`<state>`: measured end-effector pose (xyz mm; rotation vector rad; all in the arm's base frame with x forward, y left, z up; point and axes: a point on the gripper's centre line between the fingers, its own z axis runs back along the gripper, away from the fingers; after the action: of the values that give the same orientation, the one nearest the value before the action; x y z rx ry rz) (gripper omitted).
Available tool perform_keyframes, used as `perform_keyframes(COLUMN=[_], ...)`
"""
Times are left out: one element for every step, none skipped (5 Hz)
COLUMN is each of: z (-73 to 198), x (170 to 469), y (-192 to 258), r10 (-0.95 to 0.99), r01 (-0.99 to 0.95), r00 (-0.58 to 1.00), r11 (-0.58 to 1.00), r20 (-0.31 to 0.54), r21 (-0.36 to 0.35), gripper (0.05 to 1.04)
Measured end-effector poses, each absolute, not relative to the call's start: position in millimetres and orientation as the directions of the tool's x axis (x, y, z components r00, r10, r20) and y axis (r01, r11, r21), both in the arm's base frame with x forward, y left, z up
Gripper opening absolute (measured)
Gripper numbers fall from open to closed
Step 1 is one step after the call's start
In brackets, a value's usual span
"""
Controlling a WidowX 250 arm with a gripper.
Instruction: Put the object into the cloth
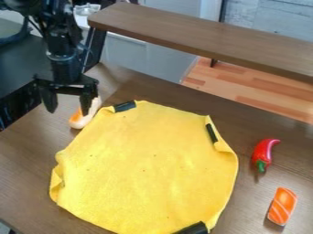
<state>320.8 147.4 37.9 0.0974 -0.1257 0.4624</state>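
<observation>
1. End effector [67, 111]: released; the two fingers are spread apart with nothing held between them. It hangs over the tabletop [27, 151].
2. White-and-orange object [80, 121]: located just beside the end effector, partly behind one finger in the view, by the far left corner of the yellow cloth [147, 167].
3. Yellow cloth: laid out on the tabletop, below and to the right of the end effector in the view. Its rim is partly folded over.
4. Red pepper [264, 152]: well apart from the end effector, beyond the cloth.
5. Orange striped piece [282, 206]: beyond the cloth, farther from the end effector than the red pepper.
</observation>
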Motion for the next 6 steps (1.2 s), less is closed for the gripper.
perform_keyframes(z=[36, 31, 21, 13, 6, 0], x=[336, 347, 360, 368, 372, 376], y=[147, 149, 148, 150, 156, 160], r10=[0.439, 0.416, 0.364, 0.277, 0.281, 0.277], r01=[-0.453, -0.435, -0.379, -0.292, -0.301, -0.298], r00=[0.883, 0.887, 0.908, 0.938, 0.937, 0.941], r11=[0.89, 0.899, 0.925, 0.956, 0.951, 0.951], r20=[0.168, 0.2, 0.208, 0.21, 0.205, 0.194], r21=[0.056, 0.058, 0.034, 0.043, 0.071, 0.088], gripper=[1.001, 1.001, 1.001, 1.001, 1.001, 1.001])
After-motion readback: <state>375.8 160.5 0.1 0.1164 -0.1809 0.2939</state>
